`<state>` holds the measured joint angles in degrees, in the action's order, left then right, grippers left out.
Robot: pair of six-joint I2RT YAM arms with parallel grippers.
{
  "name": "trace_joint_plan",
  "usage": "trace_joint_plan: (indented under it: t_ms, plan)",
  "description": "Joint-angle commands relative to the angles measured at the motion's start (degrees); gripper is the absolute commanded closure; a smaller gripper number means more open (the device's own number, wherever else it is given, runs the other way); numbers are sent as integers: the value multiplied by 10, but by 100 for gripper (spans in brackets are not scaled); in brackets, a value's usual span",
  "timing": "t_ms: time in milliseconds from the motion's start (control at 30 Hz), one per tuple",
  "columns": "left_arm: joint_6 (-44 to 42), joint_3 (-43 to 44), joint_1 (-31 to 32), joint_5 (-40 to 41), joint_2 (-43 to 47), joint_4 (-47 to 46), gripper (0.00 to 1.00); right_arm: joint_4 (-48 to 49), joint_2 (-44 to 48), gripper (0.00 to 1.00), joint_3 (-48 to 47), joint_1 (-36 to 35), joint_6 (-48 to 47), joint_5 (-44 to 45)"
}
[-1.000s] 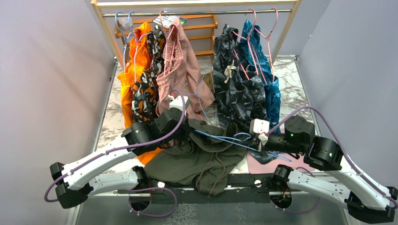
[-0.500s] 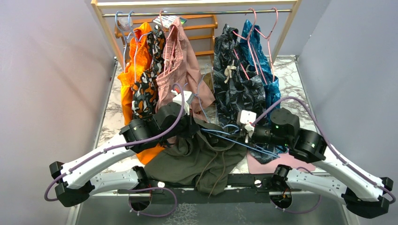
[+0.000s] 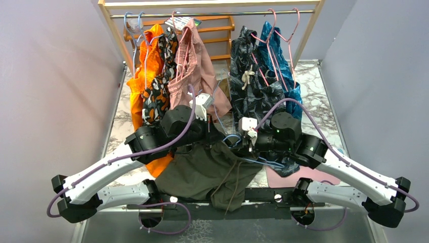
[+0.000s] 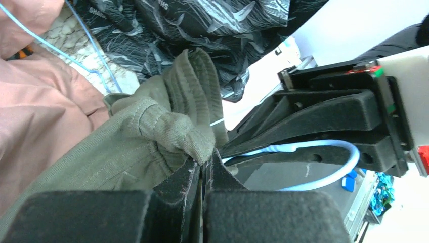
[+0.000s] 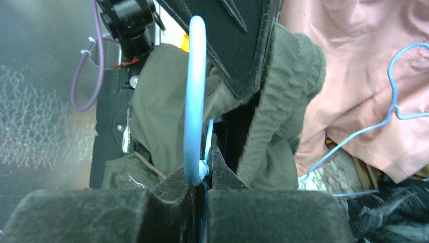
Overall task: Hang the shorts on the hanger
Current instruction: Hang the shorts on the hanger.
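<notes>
The olive-green shorts (image 3: 212, 169) hang in a heap at the table's near middle, their waistband lifted. My left gripper (image 3: 215, 135) is shut on a bunched fold of that waistband (image 4: 152, 131), the cloth pinched at the fingertips (image 4: 203, 162). My right gripper (image 3: 238, 144) faces it, almost touching, and is shut on the light-blue hanger (image 5: 195, 91) at the base of its hook (image 5: 205, 164). The hook (image 4: 324, 147) curves beside the left fingers (image 5: 243, 45). The hanger's wire (image 3: 263, 162) trails to the right under the right arm. The green waistband (image 5: 283, 101) lies just beside the hook.
A wooden rack (image 3: 212, 14) at the back carries an orange garment (image 3: 141, 86), dusty-pink shorts (image 3: 195, 71), dark leaf-print shorts (image 3: 253, 96), a teal garment (image 3: 291, 96) and pink hangers (image 3: 283, 35). A spare blue hanger (image 5: 399, 91) rests against the pink cloth. A pink mat (image 3: 298, 177) lies at near right.
My right arm has carried the hanger leftward and away from the table's near edge, up to the left gripper. The left gripper has lifted the waistband slightly toward the rack.
</notes>
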<state>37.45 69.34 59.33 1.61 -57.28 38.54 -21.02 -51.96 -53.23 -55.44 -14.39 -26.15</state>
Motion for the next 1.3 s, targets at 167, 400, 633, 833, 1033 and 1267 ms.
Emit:
trace_joint_plan:
  t_ms: [167,400,633,833,1033,1267]
  plan:
    - [2,0,3,-84,8,-83,100,218,31,99,93,-3,77,9]
    - [8,0,3,-117,30,-99,100,328,42,99,157,-3,114,36]
    - [9,-7,3,-138,50,-106,100,490,53,99,203,-4,199,46]
    - [28,-24,3,-192,36,-155,100,609,22,99,212,-3,261,24]
    - [40,-26,5,-210,30,-190,100,688,-4,99,221,-4,310,9]
    - [45,-19,5,-217,37,-203,58,745,6,99,230,-3,356,-21]
